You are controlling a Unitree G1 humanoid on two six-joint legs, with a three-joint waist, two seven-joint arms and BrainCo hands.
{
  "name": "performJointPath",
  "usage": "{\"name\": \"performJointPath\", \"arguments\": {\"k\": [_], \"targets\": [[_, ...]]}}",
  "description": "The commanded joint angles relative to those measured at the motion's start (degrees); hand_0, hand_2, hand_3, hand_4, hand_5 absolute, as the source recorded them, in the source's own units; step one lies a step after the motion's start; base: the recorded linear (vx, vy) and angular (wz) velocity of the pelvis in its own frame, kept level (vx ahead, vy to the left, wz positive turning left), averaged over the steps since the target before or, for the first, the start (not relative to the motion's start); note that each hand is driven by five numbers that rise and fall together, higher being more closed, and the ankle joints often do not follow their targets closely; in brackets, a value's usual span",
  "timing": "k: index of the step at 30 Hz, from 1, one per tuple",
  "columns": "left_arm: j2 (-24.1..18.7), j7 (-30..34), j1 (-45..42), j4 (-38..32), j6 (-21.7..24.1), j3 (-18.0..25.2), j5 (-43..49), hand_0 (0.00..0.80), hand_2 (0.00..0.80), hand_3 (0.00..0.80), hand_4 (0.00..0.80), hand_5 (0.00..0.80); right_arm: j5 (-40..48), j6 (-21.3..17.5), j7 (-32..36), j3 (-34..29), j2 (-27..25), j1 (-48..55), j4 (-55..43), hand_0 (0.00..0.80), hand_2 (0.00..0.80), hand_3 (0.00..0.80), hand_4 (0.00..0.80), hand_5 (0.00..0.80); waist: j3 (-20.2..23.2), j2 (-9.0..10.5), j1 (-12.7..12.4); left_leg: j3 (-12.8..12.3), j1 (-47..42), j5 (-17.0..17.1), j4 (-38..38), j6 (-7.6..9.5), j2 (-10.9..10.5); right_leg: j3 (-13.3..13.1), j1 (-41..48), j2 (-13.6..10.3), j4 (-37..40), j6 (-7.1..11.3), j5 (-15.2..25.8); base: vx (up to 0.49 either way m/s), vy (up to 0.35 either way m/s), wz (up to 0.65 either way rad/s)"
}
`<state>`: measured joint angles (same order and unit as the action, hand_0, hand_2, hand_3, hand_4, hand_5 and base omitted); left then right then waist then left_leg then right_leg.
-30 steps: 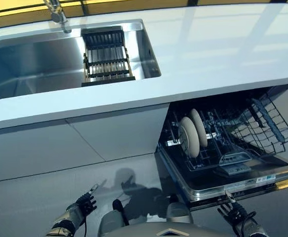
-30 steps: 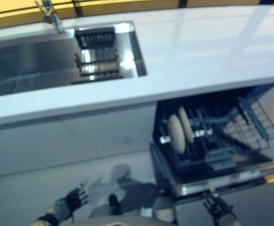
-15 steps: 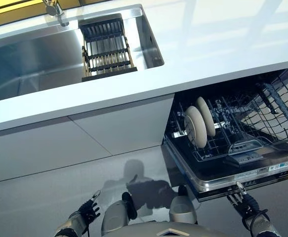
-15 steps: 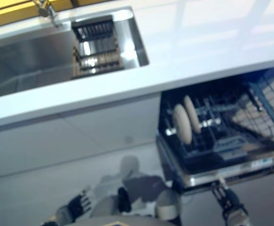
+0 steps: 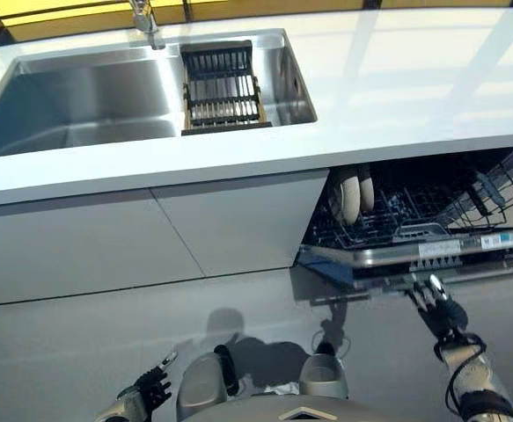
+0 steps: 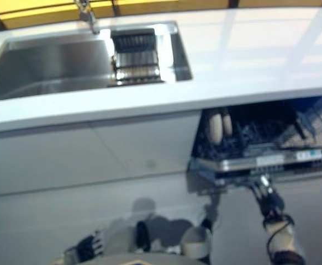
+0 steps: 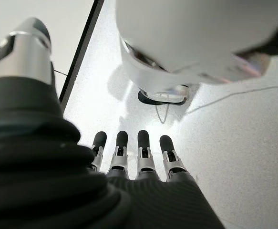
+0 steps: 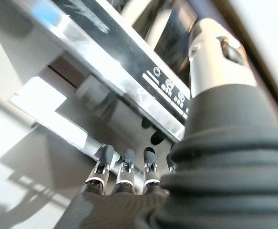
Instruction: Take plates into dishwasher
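Two pale plates [image 5: 348, 195] stand upright in the lower rack [image 5: 414, 215] of the dishwasher under the counter. The dishwasher door [image 5: 441, 255] is tilted up, partly closed. My right hand [image 5: 441, 308] is open, its straight fingers [image 8: 124, 164] reaching up against the underside of the door's front edge [image 8: 129, 62]. My left hand [image 5: 150, 385] hangs low near the floor at the lower left, open and empty; its fingers [image 7: 143, 152] are straight in the left wrist view.
A white countertop [image 5: 414, 88] runs across above the dishwasher. A steel sink [image 5: 89, 97] with a faucet [image 5: 144, 18] holds a dark drying rack [image 5: 223, 88]. White cabinet fronts [image 5: 150, 237] lie left of the dishwasher.
The dishwasher door has swung up from nearly flat to partly closed, with my right hand rising under its front edge. The camera view has also shifted. The left hand stays low.
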<state>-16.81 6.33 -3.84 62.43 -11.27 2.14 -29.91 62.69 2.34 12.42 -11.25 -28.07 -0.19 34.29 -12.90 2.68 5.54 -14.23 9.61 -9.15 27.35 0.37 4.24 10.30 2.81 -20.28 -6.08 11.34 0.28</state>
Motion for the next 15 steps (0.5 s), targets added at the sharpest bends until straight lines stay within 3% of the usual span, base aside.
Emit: {"name": "performJointPath", "arguments": {"k": [1, 9, 13, 15], "targets": [[-1.9, 1.5, -0.6, -0.4, -0.1, -0.2, 3.5, 0.000, 0.000, 0.000, 0.000, 0.000, 3.5, -5.9, 3.4, 3.8, -3.9, -21.3, -8.5, 0.000, 0.000, 0.000, 0.000, 0.000, 4.0, -0.81, -3.9, 2.6, -11.0, -5.6, -6.7, -1.59, 1.4, -2.2, -8.1, -0.5, -2.7, -0.03, 8.3, 0.038, -0.061, 0.20], [-2.4, 2.5, 0.1, 2.2, 1.2, -1.0, 4.8, 0.000, 0.000, 0.000, 0.000, 0.000, 5.2, -6.7, 1.5, 4.5, -5.8, -24.8, -9.5, 0.000, 0.000, 0.000, 0.000, 0.000, 5.9, 0.50, -4.5, 3.2, -13.3, -4.1, -11.0, -2.04, 1.7, -1.2, -7.4, 0.0, -1.9, 0.70, 8.3, 0.032, -0.057, 0.32], [-2.2, 1.0, 1.0, 4.4, 2.0, -0.6, 4.5, 0.000, 0.000, 0.000, 0.000, 0.000, -0.3, -4.6, -2.2, 5.5, -5.6, -22.9, -8.6, 0.000, 0.000, 0.000, 0.000, 0.000, 7.2, 0.55, -4.0, 3.1, -15.1, -1.5, -16.9, -3.05, 2.5, -0.2, -6.7, 1.4, 1.1, 1.16, 8.7, -0.022, -0.031, 0.65], [-2.0, 0.4, 1.1, 5.2, 2.5, -0.4, 5.0, 0.000, 0.000, 0.000, 0.000, 0.000, -4.3, -3.5, -2.4, 5.8, -5.4, -20.1, -7.6, 0.000, 0.000, 0.000, 0.000, 0.000, 7.9, 0.56, -3.6, 3.2, -15.6, 0.2, -19.8, -3.65, 2.9, 0.1, -6.4, 2.4, 3.1, 1.32, 8.9, -0.073, -0.011, 0.01]]}}
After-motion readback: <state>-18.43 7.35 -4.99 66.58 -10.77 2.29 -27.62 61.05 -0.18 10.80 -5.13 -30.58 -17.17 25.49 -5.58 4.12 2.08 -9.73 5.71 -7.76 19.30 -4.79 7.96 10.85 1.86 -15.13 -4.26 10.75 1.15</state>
